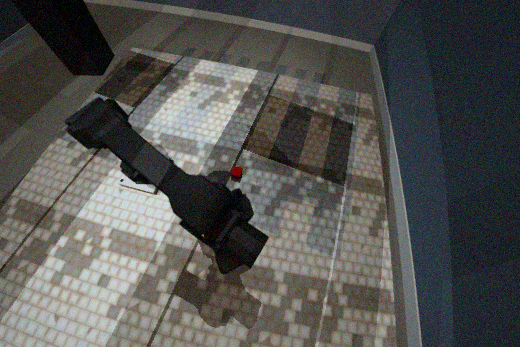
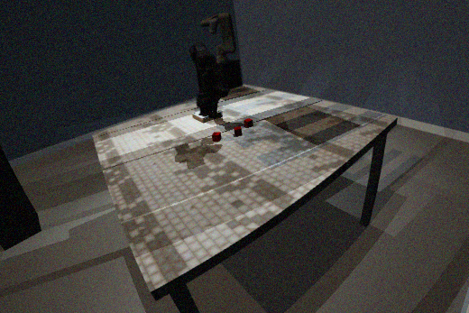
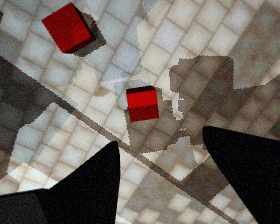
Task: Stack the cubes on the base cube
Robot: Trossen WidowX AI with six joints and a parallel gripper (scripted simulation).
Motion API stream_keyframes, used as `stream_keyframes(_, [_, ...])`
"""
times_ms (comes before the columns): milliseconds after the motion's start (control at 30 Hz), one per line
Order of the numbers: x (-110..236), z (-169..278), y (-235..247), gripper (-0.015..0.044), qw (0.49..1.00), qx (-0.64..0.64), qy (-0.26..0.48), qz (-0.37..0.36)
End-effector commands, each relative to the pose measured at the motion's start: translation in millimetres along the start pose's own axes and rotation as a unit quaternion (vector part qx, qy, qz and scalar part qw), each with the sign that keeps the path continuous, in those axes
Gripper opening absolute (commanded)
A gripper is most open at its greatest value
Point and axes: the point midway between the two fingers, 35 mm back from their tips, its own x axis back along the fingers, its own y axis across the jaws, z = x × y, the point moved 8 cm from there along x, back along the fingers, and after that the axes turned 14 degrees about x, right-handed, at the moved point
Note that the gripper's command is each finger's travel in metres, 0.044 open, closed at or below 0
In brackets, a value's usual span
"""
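Three small red cubes stand in a row on the tiled table in the exterior view: a left one [image 2: 216, 136], a middle one [image 2: 237, 131] and a right one [image 2: 248, 123]. They look alike, so I cannot tell which is the fixed base. The top view shows one cube [image 1: 236, 173]; my dark arm [image 1: 200, 203] hides the others. In the wrist view my gripper [image 3: 160, 140] is open and empty, above the table. One cube [image 3: 143, 104] lies just ahead of the gap between the fingers. Another cube [image 3: 67, 27] lies at the upper left.
The arm's white base plate [image 2: 204, 117] sits behind the cubes. A dark pillar [image 1: 55, 16] stands beyond the table's far left corner. The table's right edge [image 1: 395, 191] runs along a blue wall. The arm casts a shadow [image 2: 194, 154] on the tiles.
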Motion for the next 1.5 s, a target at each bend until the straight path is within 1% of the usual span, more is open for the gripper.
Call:
stream_keyframes(0, [-23.6, 1.2, -0.6, 0.0265, 1.0, -0.006, -0.001, -0.008])
stream_keyframes(100, [-47.5, 1.4, 0.5, 0.0265, 1.0, -0.006, -0.001, -0.008])
stream_keyframes(167, [-57.3, 1.6, 1.6, 0.0265, 1.0, -0.006, -0.001, -0.008])
stream_keyframes(300, [-59.1, 1.6, 1.7, 0.0265, 1.0, -0.006, -0.001, -0.008])
stream_keyframes(467, [-72.9, 1.6, 2.0, 0.0265, 1.0, -0.006, -0.001, -0.008])
stream_keyframes(633, [-74.6, 1.6, 2.0, 0.0265, 1.0, -0.006, -0.001, -0.008])
stream_keyframes(1333, [-106.2, 1.6, 2.7, 0.0265, 1.0, -0.006, -0.001, -0.008])
stream_keyframes(1467, [-106.2, 1.6, 2.7, 0.016, 1.0, -0.006, -0.001, -0.008])
